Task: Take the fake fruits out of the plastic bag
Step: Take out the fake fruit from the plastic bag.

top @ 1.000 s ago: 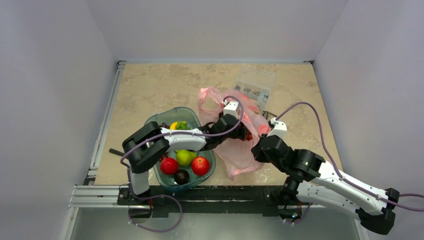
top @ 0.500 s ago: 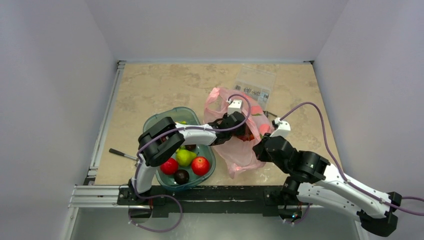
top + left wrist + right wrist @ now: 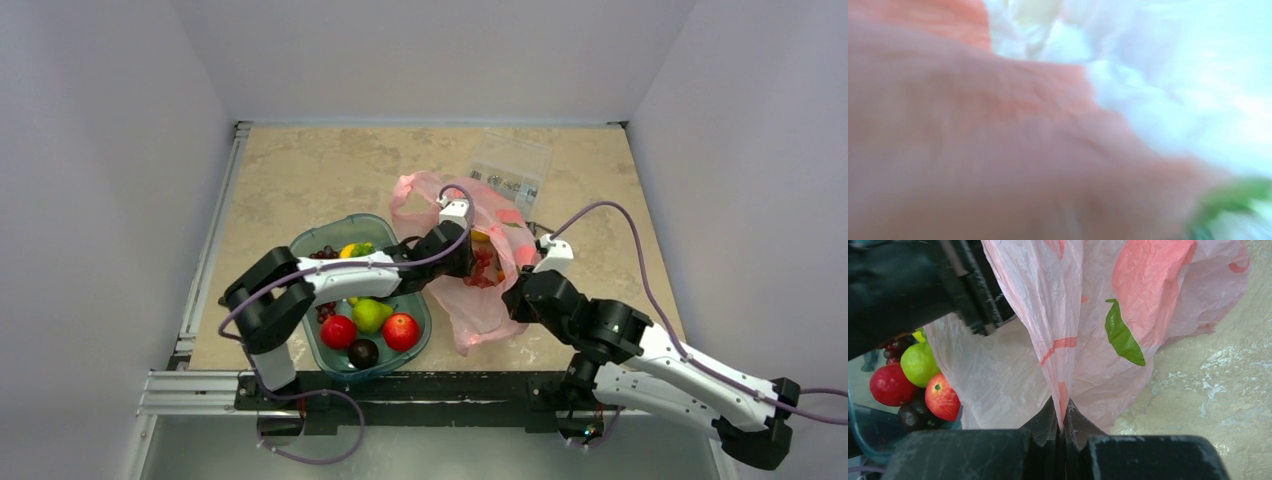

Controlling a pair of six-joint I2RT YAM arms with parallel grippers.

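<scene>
Drawing a fruit out of the bag (image 3: 478, 312) is the step in hand. The left arm stretches across the tray (image 3: 303, 244), and the left gripper (image 3: 466, 258) is buried in the bag's open mouth. The right gripper (image 3: 1063, 419) is clamped on a fold of the pink film, pulling it up into a taut ridge so that the mouth gapes toward the left arm.

The bag lies on the tabletop (image 3: 300, 180), just beside the tray's right edge. The fruits (image 3: 484, 268) are inside it, showing from above as reddish shapes with a spot of yellow behind them, right at the left gripper's tip.

The left wrist view is a blur of orange-pink against white, with a smear of green low on the right. It may be a fruit or the film pressed close to the lens. Whether the left fingers are apart or closed on anything, I cannot tell.

By my reading no fruit from the bag is out yet, so the task is at its removal stage. This stage calls for one fruit alone between the left fingers, with no film trapped, and a lift back through the mouth while the right gripper holds its pinch, so the bag neither follows nor collapses.
</scene>
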